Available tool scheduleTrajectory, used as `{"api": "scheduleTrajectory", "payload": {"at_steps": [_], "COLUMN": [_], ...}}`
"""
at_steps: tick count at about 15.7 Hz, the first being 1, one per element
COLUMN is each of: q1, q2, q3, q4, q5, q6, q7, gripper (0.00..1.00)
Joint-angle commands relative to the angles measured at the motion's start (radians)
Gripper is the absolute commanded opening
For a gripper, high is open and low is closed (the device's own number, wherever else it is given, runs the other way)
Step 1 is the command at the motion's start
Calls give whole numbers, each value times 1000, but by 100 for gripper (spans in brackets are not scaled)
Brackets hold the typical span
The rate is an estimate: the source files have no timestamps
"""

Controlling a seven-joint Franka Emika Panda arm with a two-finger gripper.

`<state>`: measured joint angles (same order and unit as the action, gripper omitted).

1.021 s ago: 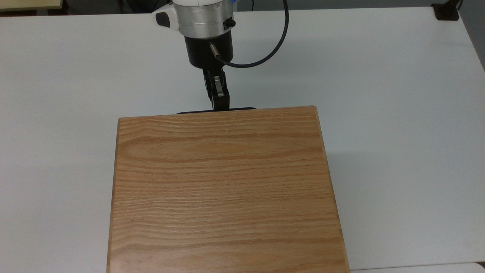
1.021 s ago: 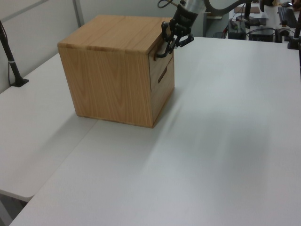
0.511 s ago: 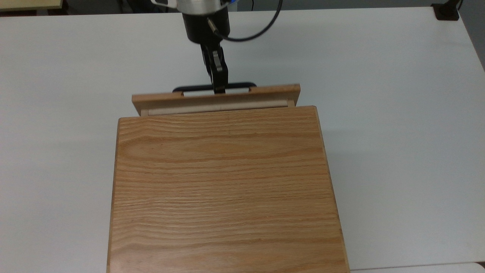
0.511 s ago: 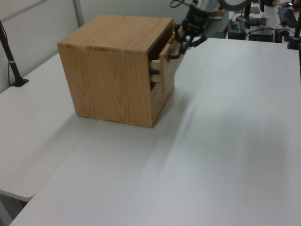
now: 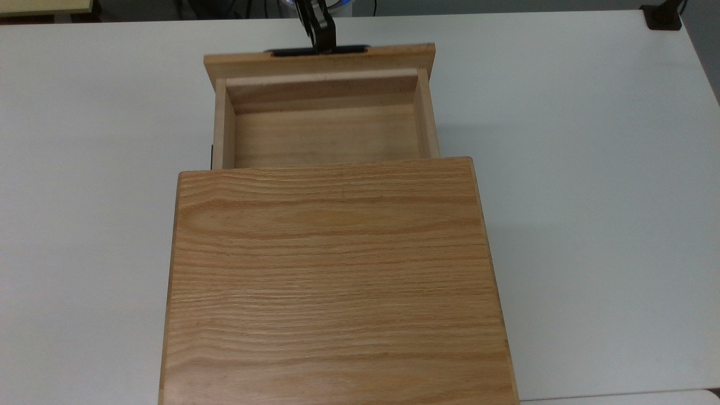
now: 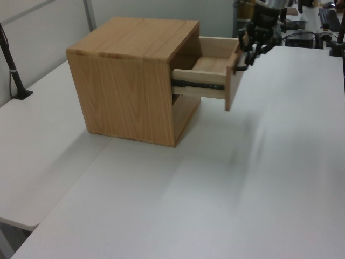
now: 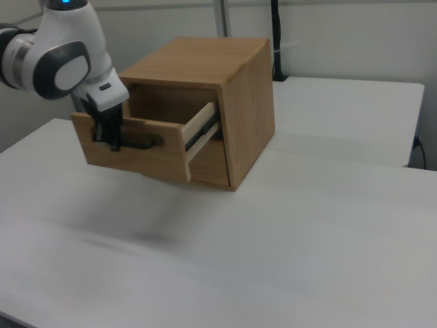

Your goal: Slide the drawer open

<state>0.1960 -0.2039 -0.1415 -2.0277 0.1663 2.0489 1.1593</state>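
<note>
Beyond the cabinet [image 5: 332, 270], the drawer [image 5: 326, 132] juts well out over the table [image 5: 590, 169], and the gripper [image 5: 320, 42], clamped on its handle [image 5: 318, 51], should pull straight along the slides without twisting.

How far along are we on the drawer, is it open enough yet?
Mostly done: the drawer stands well out of the cabinet, its bare wooden bottom on show in the top view and a side rail exposed in the left view. In hand: the gripper is closed on the black handle at the front panel. Left: perhaps a little more travel, then letting go and backing away.
</note>
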Motion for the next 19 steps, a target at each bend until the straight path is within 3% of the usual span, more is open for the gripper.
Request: {"api": "scheduleTrajectory", "payload": {"at_steps": [1, 8, 10, 11, 12, 17, 19], "q1": [28, 28, 29, 29, 29, 25, 26], "q2": [-138, -153, -155, -155, -155, -147, -132], "q3": [8, -10, -16, -16, -15, -16, -4], "q4": [-86, -94, -86, -82, -63, 41, 89], "q5": [50, 50, 50, 50, 48, 32, -5], "q6": [-38, -102, -130, -133, -145, -213, -321], "q7": [-147, -161, -161, -165, -176, -346, -525], "gripper": [0, 1, 15, 71, 99, 100, 100]}}
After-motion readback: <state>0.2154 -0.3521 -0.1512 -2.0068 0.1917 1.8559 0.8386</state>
